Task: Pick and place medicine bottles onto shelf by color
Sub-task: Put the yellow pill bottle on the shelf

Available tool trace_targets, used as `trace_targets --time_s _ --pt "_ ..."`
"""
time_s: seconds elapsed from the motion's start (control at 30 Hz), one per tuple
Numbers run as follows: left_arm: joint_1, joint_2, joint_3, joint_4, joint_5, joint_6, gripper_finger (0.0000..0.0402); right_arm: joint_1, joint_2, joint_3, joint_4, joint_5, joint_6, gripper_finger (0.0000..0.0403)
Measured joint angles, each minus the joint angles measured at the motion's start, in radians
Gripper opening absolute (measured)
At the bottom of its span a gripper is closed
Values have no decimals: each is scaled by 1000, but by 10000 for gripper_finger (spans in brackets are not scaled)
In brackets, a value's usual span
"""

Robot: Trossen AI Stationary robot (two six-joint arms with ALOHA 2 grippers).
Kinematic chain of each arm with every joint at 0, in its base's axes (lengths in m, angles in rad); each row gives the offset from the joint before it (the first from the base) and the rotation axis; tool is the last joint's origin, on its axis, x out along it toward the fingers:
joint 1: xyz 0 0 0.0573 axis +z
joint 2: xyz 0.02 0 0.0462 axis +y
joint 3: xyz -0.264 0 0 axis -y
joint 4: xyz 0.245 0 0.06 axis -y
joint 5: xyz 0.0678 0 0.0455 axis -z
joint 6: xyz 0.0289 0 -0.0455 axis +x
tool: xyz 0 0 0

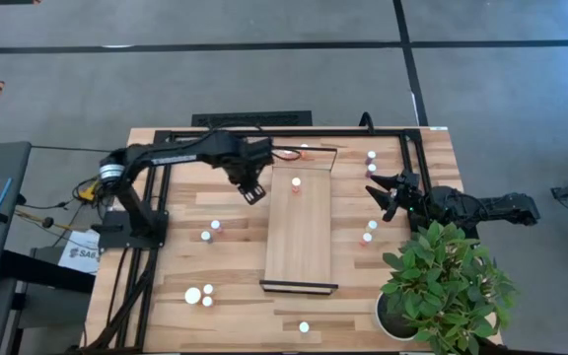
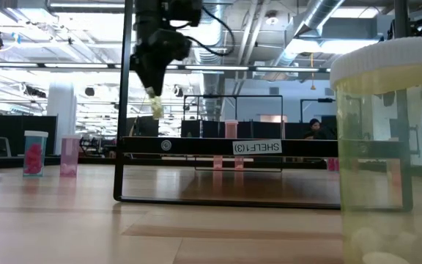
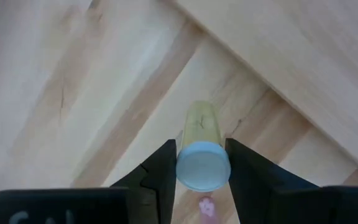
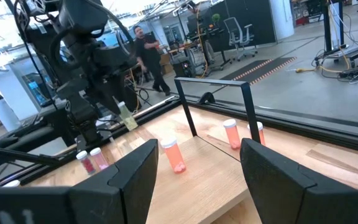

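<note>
While the left end effector [image 3: 201,177] hangs above the counter [image 1: 185,261] just off the shelf's left long edge, its two dark fingers [image 3: 160,171] pinch a pale yellowish bottle [image 3: 201,149] by the white cap, so the body points away from the wrist over the seam between counter and shelf [image 1: 298,232]. Seen from table height, that yellowish bottle dangles from the fingers well clear of the wood, tilted a little. On the shelf, toward its twelve o'clock end in the overhead picture, one reddish bottle [image 1: 296,184] stands upright; another [image 1: 305,151] stands on the counter just beyond that end. At about three o'clock from the shelf, the right end effector [image 1: 381,192] waits over the counter with its fingers spread wide and nothing between them, pointed at the shelf. Near it stand four more bottles, two at one o'clock [image 1: 371,156] and two at four o'clock [image 1: 372,226]. At nine o'clock from the shelf two bottles [image 1: 210,231] stand close together, and toward seven o'clock sits a cluster that includes a larger-capped bottle [image 1: 192,295]. One bottle [image 1: 304,326] stands alone at six o'clock. A potted plant [image 1: 442,286] fills the counter's five o'clock corner.
</note>
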Motion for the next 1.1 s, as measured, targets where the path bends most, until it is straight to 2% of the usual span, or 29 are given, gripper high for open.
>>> trace_targets --time_s 0.13,0.27,0.5,0.8,1.1 --pt "-15 101 119 -40 -3 93 107 0 0 0 0 0 0 251" --pt "-44 187 213 -21 50 296 107 0 0 0 0 0 0 251" --pt "-88 323 340 -43 12 543 108 0 0 0 0 0 0 251" --pt "-67 416 374 -37 -52 683 108 0 0 0 0 0 0 251" --pt "-29 420 375 3 -66 813 108 0 0 0 0 0 0 251"
